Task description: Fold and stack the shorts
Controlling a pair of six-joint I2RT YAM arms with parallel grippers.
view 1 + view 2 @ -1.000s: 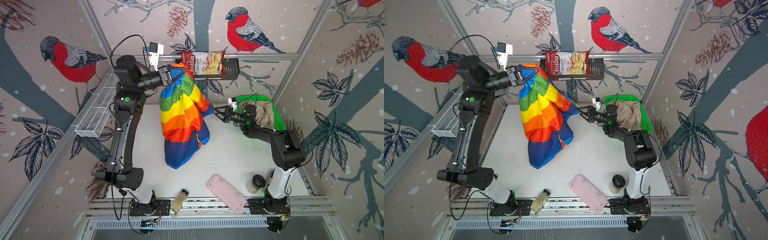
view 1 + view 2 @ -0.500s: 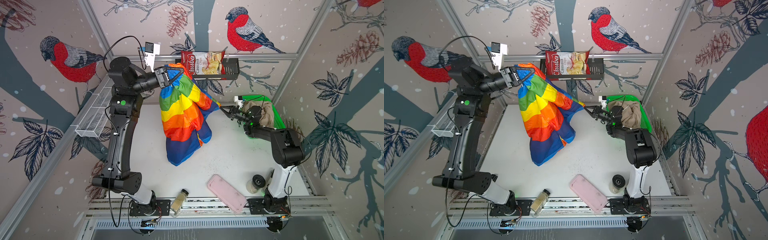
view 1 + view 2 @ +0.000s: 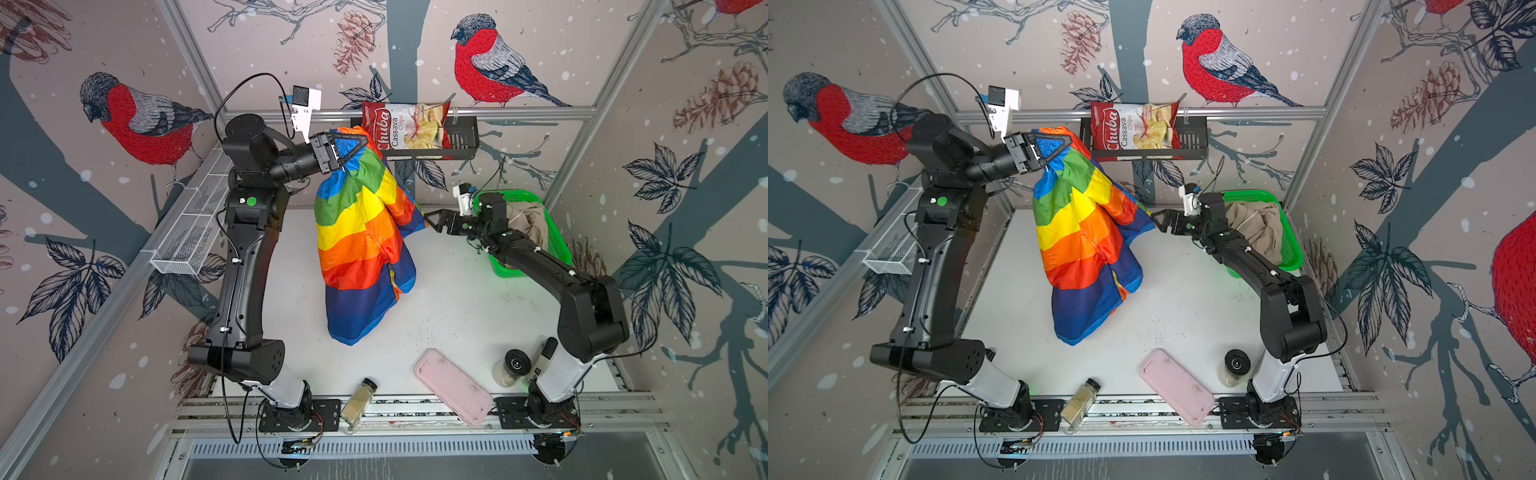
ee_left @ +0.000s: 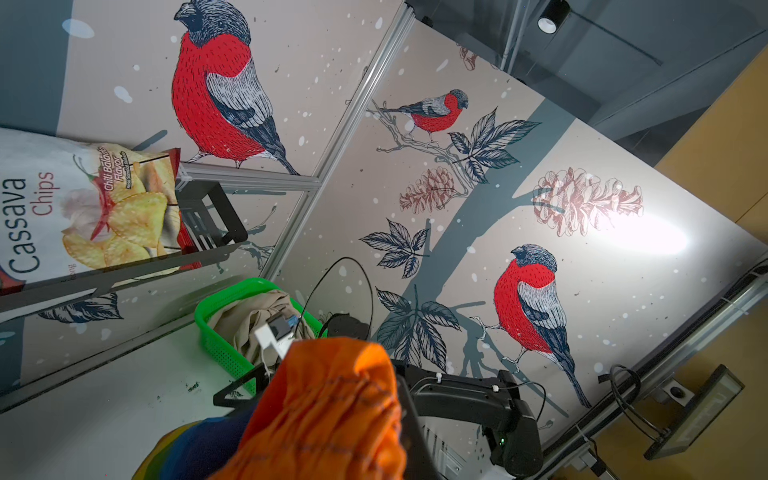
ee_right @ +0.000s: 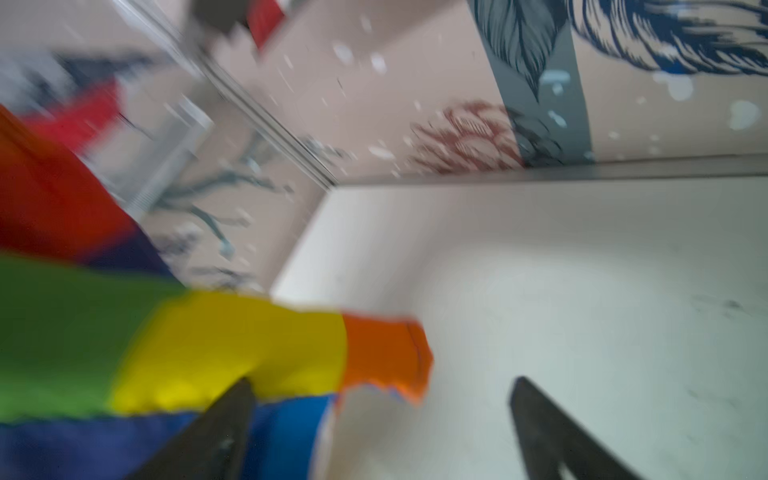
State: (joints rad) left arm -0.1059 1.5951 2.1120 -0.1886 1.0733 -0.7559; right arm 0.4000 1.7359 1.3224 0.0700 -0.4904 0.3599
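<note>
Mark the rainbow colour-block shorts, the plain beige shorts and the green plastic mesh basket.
rainbow colour-block shorts (image 3: 357, 245): in a top view, orange band.
beige shorts (image 3: 530, 222): in a top view, crumpled middle.
green mesh basket (image 3: 557, 247): in a top view, side wall.

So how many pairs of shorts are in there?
2. The rainbow shorts hang from the left gripper over the table; the beige shorts lie bunched in the green basket on the right. Another pair could be hidden beneath those.

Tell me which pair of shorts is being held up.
The rainbow shorts, hanging from the shut left gripper; the beige shorts lie bunched in the green basket, ungripped.
</note>
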